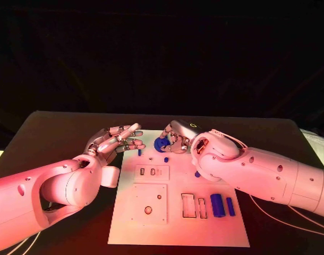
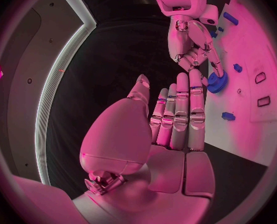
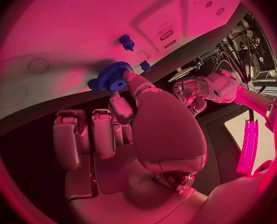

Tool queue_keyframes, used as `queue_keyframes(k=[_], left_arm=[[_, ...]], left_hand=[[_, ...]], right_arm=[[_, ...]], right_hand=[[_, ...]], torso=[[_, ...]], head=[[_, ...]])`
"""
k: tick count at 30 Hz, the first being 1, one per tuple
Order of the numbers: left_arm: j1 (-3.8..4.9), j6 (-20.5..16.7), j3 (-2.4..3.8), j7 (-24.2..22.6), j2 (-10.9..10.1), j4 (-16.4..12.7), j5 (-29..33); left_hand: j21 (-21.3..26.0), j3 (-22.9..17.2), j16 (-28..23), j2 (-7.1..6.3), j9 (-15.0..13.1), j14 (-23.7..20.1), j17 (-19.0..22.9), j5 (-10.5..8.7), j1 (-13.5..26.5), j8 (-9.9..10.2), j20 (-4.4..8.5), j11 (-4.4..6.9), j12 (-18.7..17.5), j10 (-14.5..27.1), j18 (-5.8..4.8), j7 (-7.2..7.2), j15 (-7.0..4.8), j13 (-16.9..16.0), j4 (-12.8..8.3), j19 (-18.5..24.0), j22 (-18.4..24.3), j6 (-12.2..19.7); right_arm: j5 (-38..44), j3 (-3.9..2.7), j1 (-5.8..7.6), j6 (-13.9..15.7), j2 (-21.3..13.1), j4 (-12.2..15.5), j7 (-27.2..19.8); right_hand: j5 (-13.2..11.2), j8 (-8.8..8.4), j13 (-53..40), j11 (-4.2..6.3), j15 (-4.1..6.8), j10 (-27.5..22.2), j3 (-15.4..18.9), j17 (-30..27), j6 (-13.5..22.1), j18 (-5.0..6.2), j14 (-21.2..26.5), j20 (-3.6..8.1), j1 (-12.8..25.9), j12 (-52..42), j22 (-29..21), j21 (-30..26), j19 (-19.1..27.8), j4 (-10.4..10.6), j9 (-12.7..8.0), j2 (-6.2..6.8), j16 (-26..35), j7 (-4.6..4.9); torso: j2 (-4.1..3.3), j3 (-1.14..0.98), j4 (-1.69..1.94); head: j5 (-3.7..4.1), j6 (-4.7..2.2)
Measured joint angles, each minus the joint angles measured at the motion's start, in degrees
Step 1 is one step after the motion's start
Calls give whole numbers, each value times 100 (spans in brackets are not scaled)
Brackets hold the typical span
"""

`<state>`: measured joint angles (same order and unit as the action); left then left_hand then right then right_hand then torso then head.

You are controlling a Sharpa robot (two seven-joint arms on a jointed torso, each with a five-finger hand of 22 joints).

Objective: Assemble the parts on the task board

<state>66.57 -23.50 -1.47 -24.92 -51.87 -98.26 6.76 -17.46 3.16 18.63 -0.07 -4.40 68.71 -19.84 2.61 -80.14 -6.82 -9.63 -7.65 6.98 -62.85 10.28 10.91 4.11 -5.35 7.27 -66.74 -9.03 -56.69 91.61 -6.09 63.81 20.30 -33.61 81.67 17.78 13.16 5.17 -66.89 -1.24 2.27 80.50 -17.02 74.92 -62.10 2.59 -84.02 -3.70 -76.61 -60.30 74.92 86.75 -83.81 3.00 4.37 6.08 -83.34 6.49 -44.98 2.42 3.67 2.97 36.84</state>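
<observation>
so nearest to the robot on the black counter (image 1: 62, 127) is the near end of the white task board (image 1: 179, 228), and close to its near right corner two blue cylinder parts (image 1: 222, 205) lie side by side, right next to a pair of narrow slots; the square plate with holes sits toward the near left corner. A bit further up, the left hand (image 1: 114, 139) hangs over the board's left edge near the far left corner, fingers (image 2: 182, 112) stretched out pretty straight and close together, holding nothing as far as I can see. There's a small blue peg (image 1: 167, 159) standing on the board about mid-width, and another little blue piece (image 1: 139, 152) close to the left hand's fingertips. Then at the far end of the board the right hand (image 1: 179, 139) has a blue gear (image 3: 115, 76) pinched at its fingertips, thumb against one side and a finger on the other, the rest of the fingers curled loosely. The gear looks like it's held by the far edge, not seated on anything, but I can't tell if it's touching the board surface or not. The two hands are near each other but apart
</observation>
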Motion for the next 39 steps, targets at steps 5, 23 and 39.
queue_keyframes(k=[5, 23, 39], left_arm=[[0, 0, 0, 0, 3, 8, 0], [0, 1, 0, 8, -10, 9, 1], [0, -3, 0, 22, -20, 8, 1]], left_hand=[[0, 0, 0, 0, 0, 0, -5, 0, 0, 0, 0, 0, 0, 0, 0, 0, 0, 0, 0, 0, 0, 0], [0, -1, 0, 25, 5, 0, -37, 0, -25, 23, 0, 0, 0, 0, 0, 0, 0, 5, -81, 0, -4, 0], [0, -1, 0, 45, 4, 0, -37, 0, -44, 23, 0, 0, 0, 0, 0, 0, 0, 5, -81, 0, -8, 0]], right_arm=[[64, 14, 7, -7, 60, -69, 36], [226, 68, 2, 38, 138, -214, 252], [81, 71, 2, 45, -26, -87, 236]], right_hand=[[-35, -23, 10, -18, 0, -18, -16, 0, 0, 0, 0, 0, 32, 32, 0, 0, 0, 14, 0, 12, 0, 0], [-376, -166, 261, -169, -85, -214, 304, -1, 724, 1, 0, -105, 399, 488, 0, 0, -18, 174, -67, 305, 0, 189], [-169, -120, -7, -149, -85, -150, 725, 3, 556, 1, 0, -104, 620, 217, 2, 0, -18, 615, -24, 145, 0, 124]], torso=[[5, -4, -1], [1, -4, 3], [2, -8, -1]], head=[[8, 9], [31, 44], [14, 22]])
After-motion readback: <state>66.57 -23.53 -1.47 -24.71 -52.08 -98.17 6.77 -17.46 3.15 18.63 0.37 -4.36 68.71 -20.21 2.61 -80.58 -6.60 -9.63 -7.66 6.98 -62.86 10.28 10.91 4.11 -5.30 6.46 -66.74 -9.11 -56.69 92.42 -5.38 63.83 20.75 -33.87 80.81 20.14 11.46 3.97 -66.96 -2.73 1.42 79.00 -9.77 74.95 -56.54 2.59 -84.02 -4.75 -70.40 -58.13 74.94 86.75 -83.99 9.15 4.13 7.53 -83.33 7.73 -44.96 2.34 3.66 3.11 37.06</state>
